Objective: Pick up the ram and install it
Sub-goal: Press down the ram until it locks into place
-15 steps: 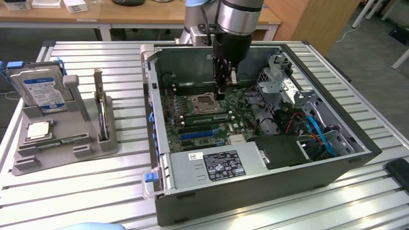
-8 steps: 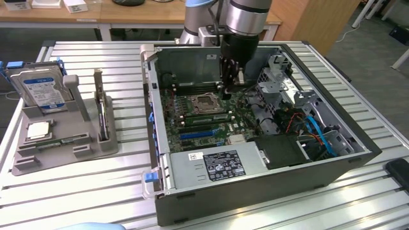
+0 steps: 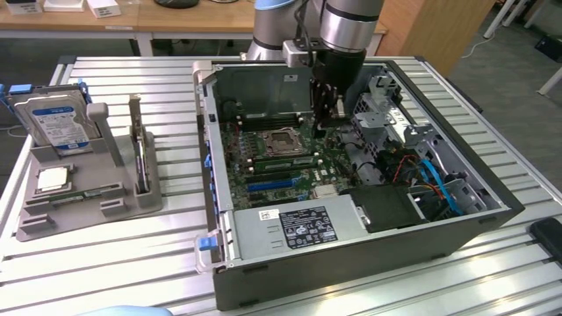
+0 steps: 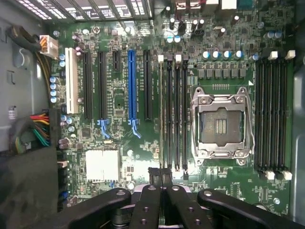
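My black two-fingered gripper (image 4: 160,174) has its fingers pressed together with nothing between them, poised inside the open dark-grey computer case (image 3: 491,197), above the green motherboard (image 4: 124,138). Just beside my fingertips run the long black memory slots (image 4: 176,114), and beyond them on the motherboard sits the square silver processor socket (image 4: 220,125). Outside the case, toward the exterior view's left, a grey moulded holder tray (image 3: 131,201) rests on the slatted metal table (image 3: 131,276); the ram (image 3: 88,193), a thin green circuit-board stick, stands in a memory slot on the motherboard, close to my gripper.
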Robot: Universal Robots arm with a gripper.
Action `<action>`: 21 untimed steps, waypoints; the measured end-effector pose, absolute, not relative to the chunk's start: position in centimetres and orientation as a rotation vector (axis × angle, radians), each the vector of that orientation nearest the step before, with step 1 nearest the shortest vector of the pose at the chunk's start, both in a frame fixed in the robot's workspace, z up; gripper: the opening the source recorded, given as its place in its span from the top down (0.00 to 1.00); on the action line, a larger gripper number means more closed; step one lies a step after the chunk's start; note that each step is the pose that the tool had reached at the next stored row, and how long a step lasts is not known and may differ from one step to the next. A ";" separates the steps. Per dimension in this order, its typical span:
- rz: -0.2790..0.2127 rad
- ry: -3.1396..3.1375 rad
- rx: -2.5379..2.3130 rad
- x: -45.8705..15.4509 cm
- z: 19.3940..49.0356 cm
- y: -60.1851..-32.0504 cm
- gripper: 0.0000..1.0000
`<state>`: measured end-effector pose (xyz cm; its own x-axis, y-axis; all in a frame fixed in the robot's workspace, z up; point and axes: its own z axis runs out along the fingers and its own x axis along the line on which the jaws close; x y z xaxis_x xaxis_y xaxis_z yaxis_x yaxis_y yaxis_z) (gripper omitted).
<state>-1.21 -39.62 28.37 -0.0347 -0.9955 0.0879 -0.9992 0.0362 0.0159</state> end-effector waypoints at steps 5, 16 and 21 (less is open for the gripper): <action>0.082 -2.208 2.131 -1.1 27.6 -39.6 0.90; 0.094 -2.212 2.137 -0.7 25.8 -39.6 0.90; 0.112 -2.219 2.145 -0.6 23.9 -39.6 0.90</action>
<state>-0.59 -39.62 23.90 -0.0347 -0.9955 0.0885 -0.9993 0.0335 -0.0150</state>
